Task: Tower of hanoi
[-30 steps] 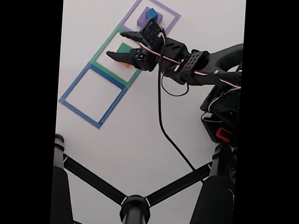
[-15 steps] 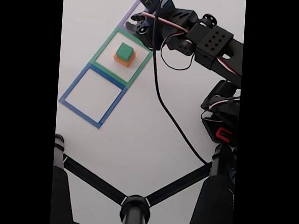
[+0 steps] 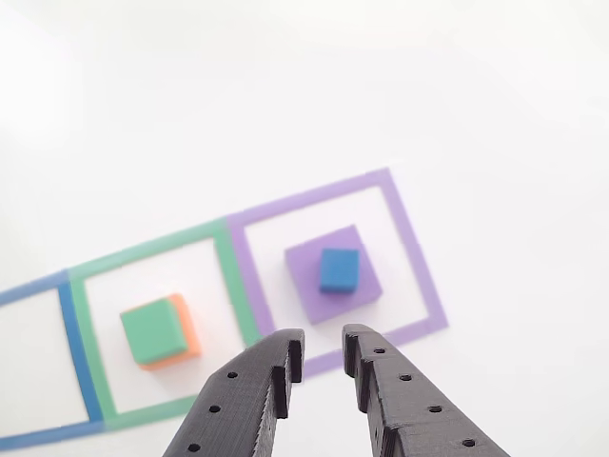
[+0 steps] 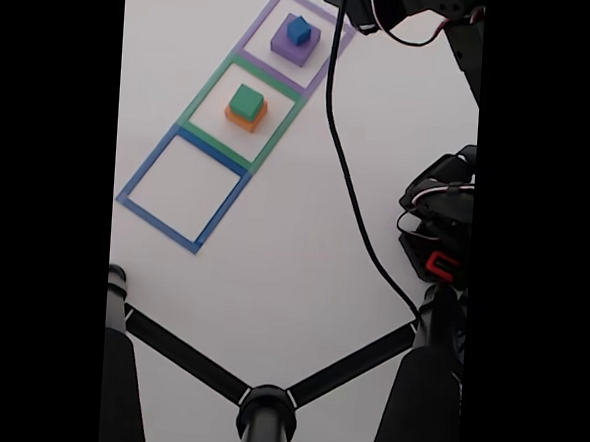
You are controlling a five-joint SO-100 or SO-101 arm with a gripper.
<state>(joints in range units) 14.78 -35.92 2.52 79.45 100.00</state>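
Observation:
The tower of hanoi stands as two stacks. A small blue cube (image 3: 339, 269) (image 4: 300, 29) rests on the purple block (image 3: 309, 286) (image 4: 284, 46) inside the purple taped outline. Inside the green outline, a green block (image 3: 152, 330) (image 4: 247, 100) lies on the orange block (image 3: 191, 335) (image 4: 239, 122). In the other view my gripper (image 3: 324, 345) hovers above the near edge of the purple outline, open by a narrow gap with nothing between its fingers. In the fixed view the arm (image 4: 409, 3) crosses the top edge, beside the purple outline.
The blue taped outline (image 4: 146, 165) (image 3: 29, 288) holds nothing. A black cable (image 4: 347, 184) hangs from the arm across the white table to the stand's right leg. Black stand legs (image 4: 263, 409) span the bottom of the fixed view.
The arm has swung from over the green outline toward the purple one and risen to the top of the fixed view. The green block stays on the orange one, uncovered now.

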